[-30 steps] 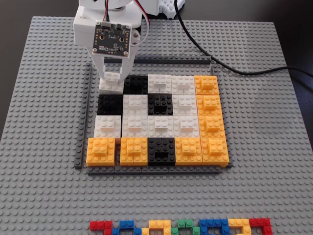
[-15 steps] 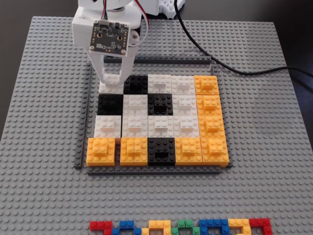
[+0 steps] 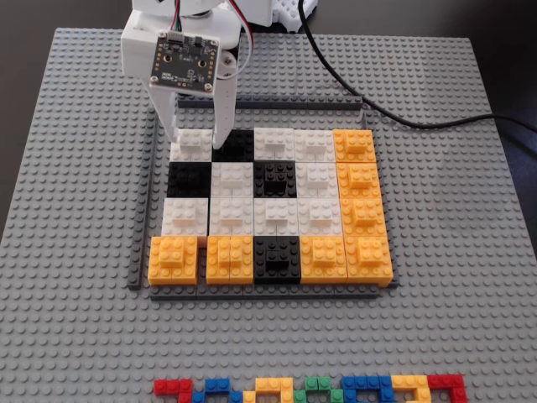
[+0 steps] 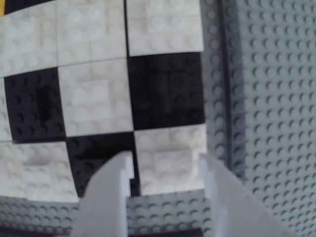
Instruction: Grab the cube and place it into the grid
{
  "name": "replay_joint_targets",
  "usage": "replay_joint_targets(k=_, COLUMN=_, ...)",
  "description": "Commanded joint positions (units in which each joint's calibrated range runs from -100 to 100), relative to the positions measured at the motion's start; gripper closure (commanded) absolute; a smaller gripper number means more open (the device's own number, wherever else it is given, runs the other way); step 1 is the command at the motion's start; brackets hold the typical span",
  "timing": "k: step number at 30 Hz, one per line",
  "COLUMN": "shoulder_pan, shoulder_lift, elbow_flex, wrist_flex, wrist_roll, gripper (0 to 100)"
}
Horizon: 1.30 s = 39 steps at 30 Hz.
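Note:
The cube [image 3: 191, 149], a white studded block with a small raised brick on top, sits level in the far left corner cell of the grid [image 3: 268, 292]. My white gripper [image 3: 196, 138] hangs over it with one finger on each side and the jaws apart. In the wrist view the cube [image 4: 170, 143] shows between my fingertips [image 4: 129, 165], next to a black block [image 4: 165, 89] and the dark-grey frame strip [image 4: 218, 98]. My gripper [image 4: 166, 158] does not clamp the raised brick.
The grid lies on a large grey studded baseplate [image 3: 453, 336]. A row of small multicoloured bricks [image 3: 310, 389] lies at the near edge. A black cable [image 3: 403, 117] runs across the far right. Orange blocks [image 3: 361, 201] fill the grid's right column and near row, except for a black block in the middle of that row.

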<state>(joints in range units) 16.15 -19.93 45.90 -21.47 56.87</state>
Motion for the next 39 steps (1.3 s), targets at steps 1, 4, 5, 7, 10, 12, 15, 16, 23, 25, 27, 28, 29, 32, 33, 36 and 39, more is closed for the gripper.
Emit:
replay_joint_targets(k=1, shoulder_pan=-0.1, shoulder_lift=-1.0, elbow_flex=-2.2, wrist_flex=-0.8, wrist_roll=-0.1, gripper=83)
replay_joint_targets(k=4, shoulder_pan=-0.1, shoulder_lift=-1.2, elbow_flex=-2.0, wrist_flex=-1.0, wrist_roll=-0.2, gripper=84)
replay_joint_targets(k=5, shoulder_pan=-0.1, shoulder_lift=-1.2, elbow_flex=-2.0, wrist_flex=-1.1, wrist_roll=-0.3, gripper=84)
replay_joint_targets(k=7, shoulder_pan=0.1, shoulder_lift=-1.4, elbow_flex=-2.0, wrist_flex=-1.3, wrist_roll=-0.4, gripper=84)
replay_joint_targets(k=10, shoulder_pan=0.2, shoulder_lift=-1.7, elbow_flex=-2.4, wrist_flex=-1.6, wrist_roll=-0.7, gripper=85)
replay_joint_targets(k=12, shoulder_pan=0.2, shoulder_lift=-2.2, elbow_flex=-3.0, wrist_flex=-1.3, wrist_roll=-0.9, gripper=85)
replay_joint_targets(k=15, shoulder_pan=0.2, shoulder_lift=-3.3, elbow_flex=-4.6, wrist_flex=0.0, wrist_roll=-1.1, gripper=85)
replay_joint_targets(k=16, shoulder_pan=0.2, shoulder_lift=-3.6, elbow_flex=-5.3, wrist_flex=0.6, wrist_roll=-1.3, gripper=85)
replay_joint_targets(k=23, shoulder_pan=-0.3, shoulder_lift=-8.1, elbow_flex=-10.4, wrist_flex=4.8, wrist_roll=-2.8, gripper=85)
replay_joint_targets(k=25, shoulder_pan=-0.4, shoulder_lift=-9.6, elbow_flex=-11.9, wrist_flex=5.8, wrist_roll=-3.0, gripper=85)
replay_joint_targets(k=27, shoulder_pan=-0.8, shoulder_lift=-11.2, elbow_flex=-13.6, wrist_flex=7.1, wrist_roll=-3.1, gripper=85)
replay_joint_targets(k=28, shoulder_pan=-1.0, shoulder_lift=-11.8, elbow_flex=-14.6, wrist_flex=8.0, wrist_roll=-3.2, gripper=85)
replay_joint_targets(k=29, shoulder_pan=-1.4, shoulder_lift=-12.6, elbow_flex=-15.7, wrist_flex=9.0, wrist_roll=-3.4, gripper=85)
replay_joint_targets(k=32, shoulder_pan=-2.8, shoulder_lift=-15.8, elbow_flex=-18.0, wrist_flex=11.1, wrist_roll=-4.2, gripper=85)
replay_joint_targets(k=33, shoulder_pan=-3.4, shoulder_lift=-17.3, elbow_flex=-18.5, wrist_flex=11.7, wrist_roll=-4.4, gripper=86)
replay_joint_targets(k=36, shoulder_pan=-5.1, shoulder_lift=-20.8, elbow_flex=-20.9, wrist_flex=13.6, wrist_roll=-5.4, gripper=88)
replay_joint_targets(k=39, shoulder_pan=-7.1, shoulder_lift=-24.3, elbow_flex=-23.6, wrist_flex=15.6, wrist_roll=-6.1, gripper=96)
